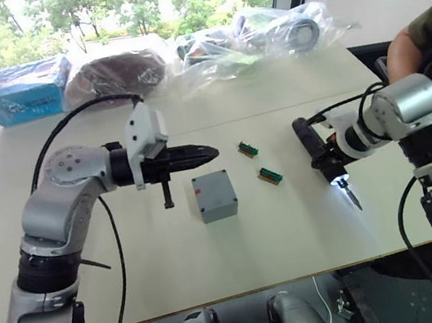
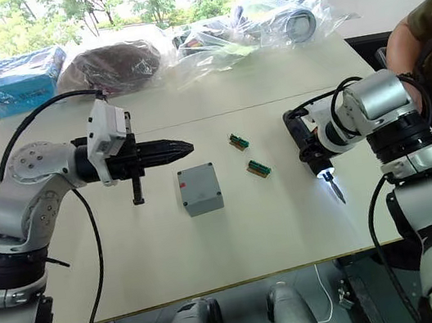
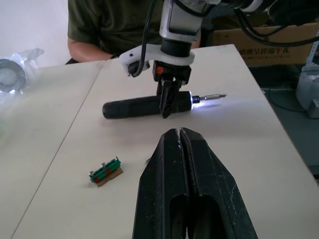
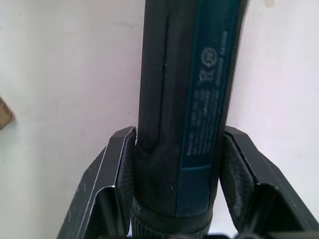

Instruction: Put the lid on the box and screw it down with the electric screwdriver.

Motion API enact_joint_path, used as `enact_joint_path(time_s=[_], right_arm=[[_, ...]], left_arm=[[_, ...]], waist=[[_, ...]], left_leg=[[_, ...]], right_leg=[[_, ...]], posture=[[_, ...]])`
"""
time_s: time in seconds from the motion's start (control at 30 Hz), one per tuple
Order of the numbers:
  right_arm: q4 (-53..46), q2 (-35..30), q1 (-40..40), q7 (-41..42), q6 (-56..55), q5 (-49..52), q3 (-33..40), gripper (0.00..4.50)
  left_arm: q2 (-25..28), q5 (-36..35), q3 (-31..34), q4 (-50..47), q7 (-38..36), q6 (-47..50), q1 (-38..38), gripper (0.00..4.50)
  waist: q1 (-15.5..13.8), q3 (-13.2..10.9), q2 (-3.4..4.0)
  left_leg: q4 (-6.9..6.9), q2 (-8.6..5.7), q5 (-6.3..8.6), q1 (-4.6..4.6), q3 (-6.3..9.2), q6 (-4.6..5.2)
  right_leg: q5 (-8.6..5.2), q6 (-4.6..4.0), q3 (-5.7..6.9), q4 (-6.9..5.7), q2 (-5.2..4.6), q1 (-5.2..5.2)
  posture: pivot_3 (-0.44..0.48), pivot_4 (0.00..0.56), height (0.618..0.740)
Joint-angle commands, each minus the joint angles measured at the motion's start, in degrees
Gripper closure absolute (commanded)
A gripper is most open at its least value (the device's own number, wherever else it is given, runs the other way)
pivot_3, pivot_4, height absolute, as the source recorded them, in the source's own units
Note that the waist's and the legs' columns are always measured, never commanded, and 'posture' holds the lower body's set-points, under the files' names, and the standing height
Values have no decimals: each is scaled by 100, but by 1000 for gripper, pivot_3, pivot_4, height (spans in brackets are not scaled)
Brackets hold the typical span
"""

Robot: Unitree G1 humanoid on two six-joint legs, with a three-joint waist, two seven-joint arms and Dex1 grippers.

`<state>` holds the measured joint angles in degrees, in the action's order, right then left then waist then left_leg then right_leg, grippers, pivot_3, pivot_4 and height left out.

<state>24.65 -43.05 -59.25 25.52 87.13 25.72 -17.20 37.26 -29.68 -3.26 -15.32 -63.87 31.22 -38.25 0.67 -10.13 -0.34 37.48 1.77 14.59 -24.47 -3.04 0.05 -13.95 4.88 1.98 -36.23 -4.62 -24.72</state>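
The box point(image 1: 214, 196) stands mid-table, a small grey square block. Its flat top with a small red mark looks like the lid point(image 1: 211, 185), resting on it. My left gripper point(image 1: 213, 152) is shut and empty, hovering just above and behind the box's left side; its fingers point(image 3: 199, 164) are pressed together. To the right, apart from the box, my right gripper point(image 1: 328, 161) is opening around the electric screwdriver point(image 1: 312, 141). The dark barrel point(image 4: 189, 99) fills the jaws. Its tip is lit and the bit point(image 1: 353, 196) points at the table's front edge.
Two small green-red parts point(image 1: 248, 149) point(image 1: 270, 175) lie between box and screwdriver. A short black part of my left gripper hangs left of the box. Plastic bags point(image 1: 262, 38) and a blue packet point(image 1: 22, 90) line the far edge. A person point(image 1: 426, 27) sits at the right.
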Motion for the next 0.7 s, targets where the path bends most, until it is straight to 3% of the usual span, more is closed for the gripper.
enact_joint_path(time_s=[0.03,0.1,0.17,0.33,0.47,0.57,0.7], right_arm=[[89,54,-165,98,-175,-254,75,1486],[-35,2,-239,215,-142,-282,61,675],[-256,-128,-372,311,-245,-367,45,146],[-1303,-501,-641,569,-884,-555,190,53],[-2427,-274,-322,706,-1202,-354,530,53],[-3081,175,88,609,-1253,-199,827,672],[-3814,517,870,443,-1835,-437,564,2115]], left_arm=[[106,-139,173,-246,74,67,18,4500],[157,-118,178,-227,104,86,57,4500],[235,-45,225,-147,185,82,111,4500],[594,165,368,-19,288,-9,650,4500],[797,521,239,271,204,-390,1227,4500],[723,678,141,538,214,-564,1363,4500],[592,913,-76,757,245,-794,1452,4500]], waist=[[4,0,0],[5,0,0],[-1,0,0],[11,-4,6],[43,-4,6],[-10,-2,-5],[-87,-2,-5]], left_leg=[[6,0,0,1,0,0],[12,0,0,1,1,0],[16,1,0,0,1,0],[15,1,0,-2,2,0],[-5,4,3,12,-3,5],[-4,7,-1,7,-6,-2],[13,2,-1,0,-6,-3]], right_leg=[[1,2,0,0,0,3],[2,4,0,-1,0,4],[3,4,0,-2,0,5],[2,4,-2,-2,0,0],[2,3,-10,-2,5,-2],[3,1,6,-4,10,0],[5,1,11,-5,-4,8]], posture=[[0,150,740],[0,150,740],[0,150,740],[0,150,740],[0,150,740],[0,150,740],[0,150,740]])
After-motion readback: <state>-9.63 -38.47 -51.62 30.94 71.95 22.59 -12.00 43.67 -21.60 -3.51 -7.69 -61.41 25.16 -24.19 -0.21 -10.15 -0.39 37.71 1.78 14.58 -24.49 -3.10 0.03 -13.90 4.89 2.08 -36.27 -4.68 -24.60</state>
